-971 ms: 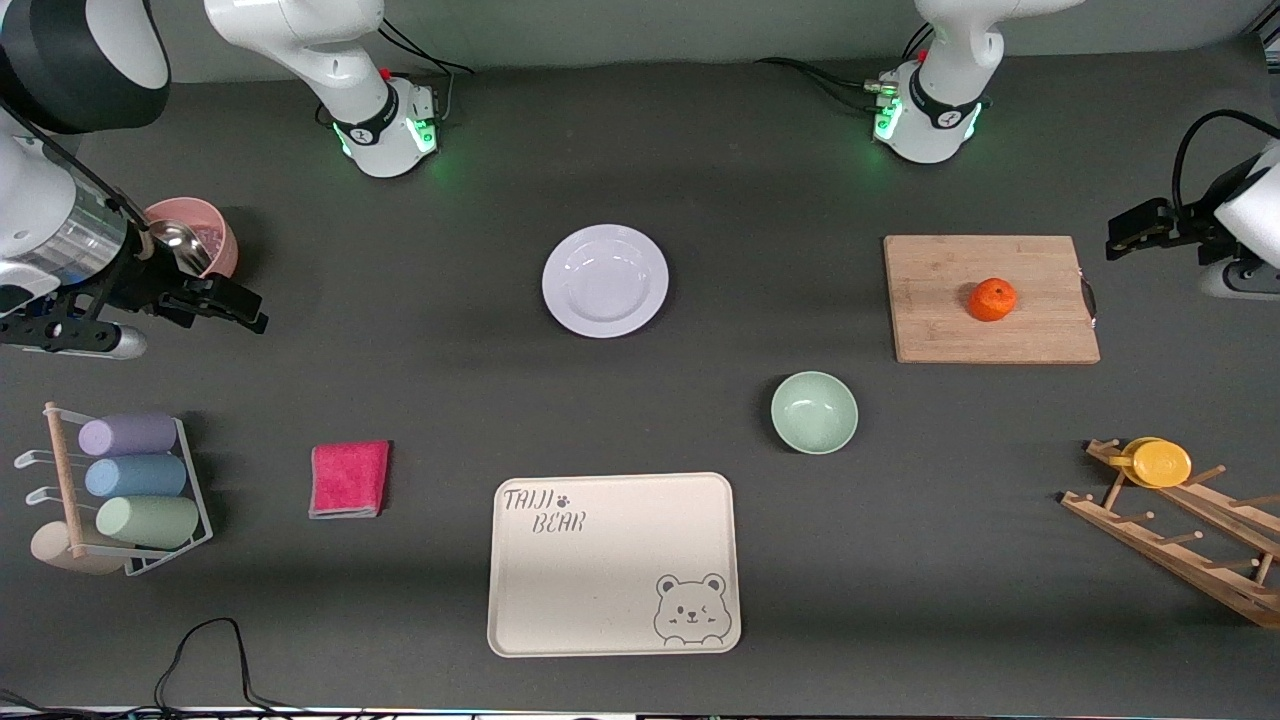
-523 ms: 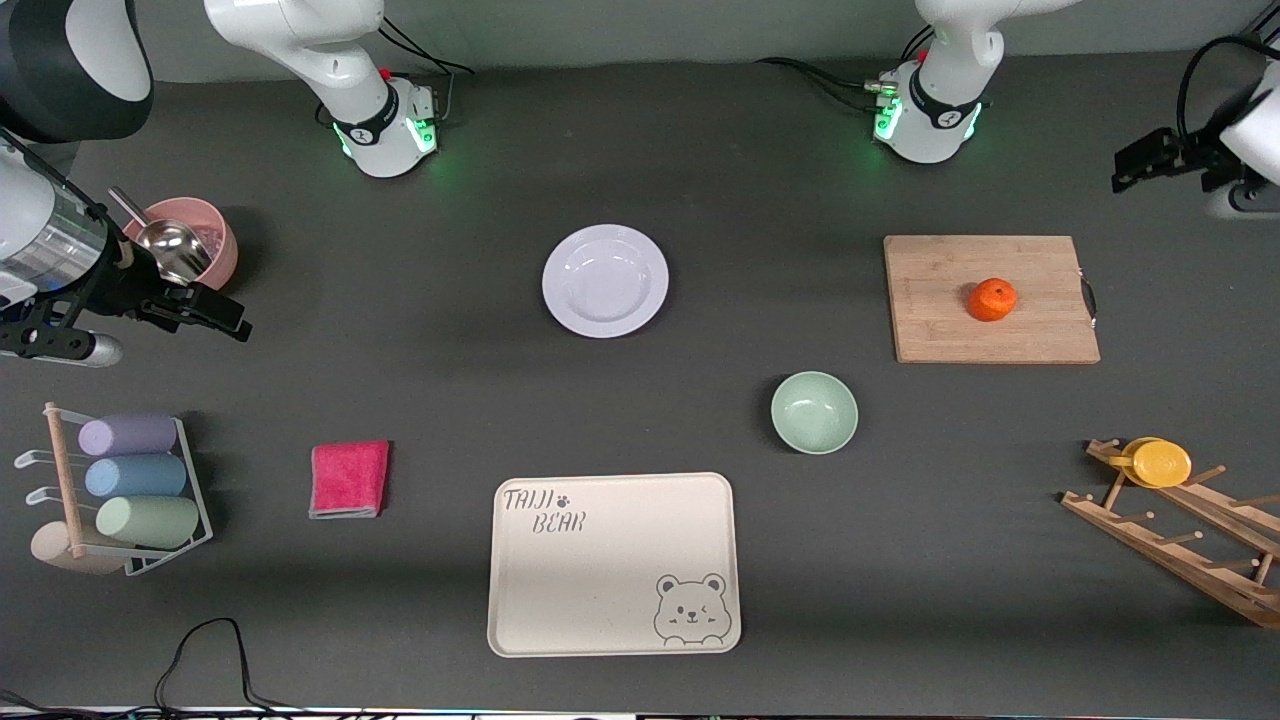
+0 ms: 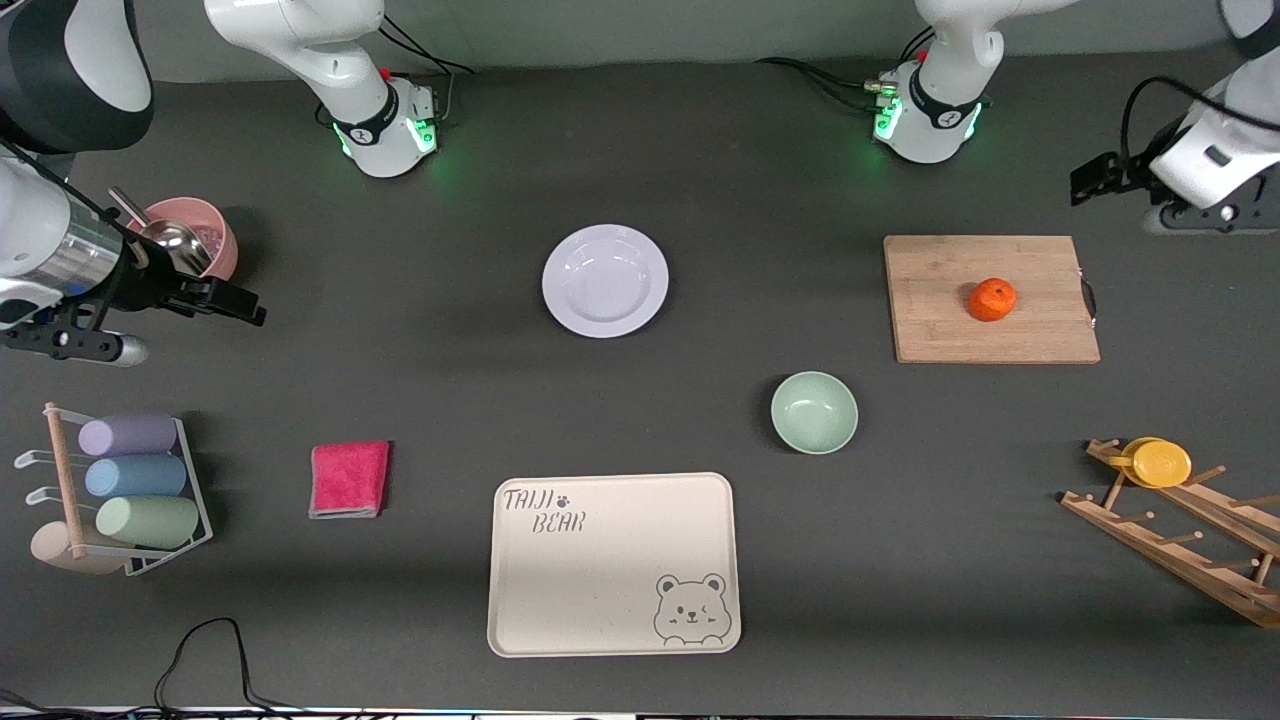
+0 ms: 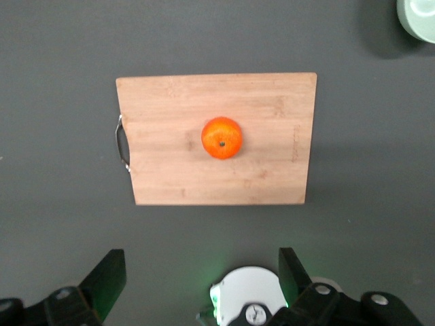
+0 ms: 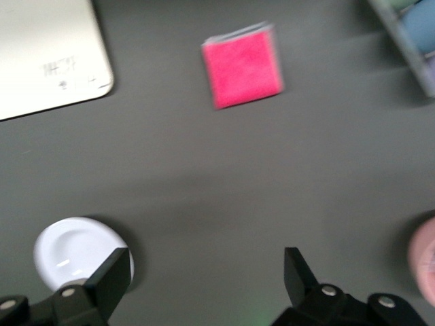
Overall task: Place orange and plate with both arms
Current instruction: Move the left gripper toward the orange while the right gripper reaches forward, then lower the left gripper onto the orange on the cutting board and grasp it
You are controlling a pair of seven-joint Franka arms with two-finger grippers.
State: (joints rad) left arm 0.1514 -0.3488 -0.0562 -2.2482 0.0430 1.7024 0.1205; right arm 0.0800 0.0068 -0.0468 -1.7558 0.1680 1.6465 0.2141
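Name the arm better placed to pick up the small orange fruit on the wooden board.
Left. Its open tool hangs near the wooden cutting board bearing the small orange fruit; the right tool hangs beside the pink cup.

The orange point(image 3: 992, 299) is bright orange with a dark stem dot, on a light brown wood-grain cutting board point(image 3: 940, 330). The plate point(image 3: 605, 280) is white with a faint lavender tint. The bowl point(image 3: 814, 412) is pale green. The tray point(image 3: 612, 563) is beige, printed with grey lettering and a grey bear face. The folded cloth point(image 3: 349, 478) is pink-red. The racked cups point(image 3: 135, 478) are lilac, light blue and sage green. A yellow-orange cup point(image 3: 1158, 462) sits on a tan wooden rack point(image 3: 1180, 545). The pot point(image 3: 205, 232) is pink, holding what looks like a silver scoop. The table point(image 3: 450, 390) is dark grey.
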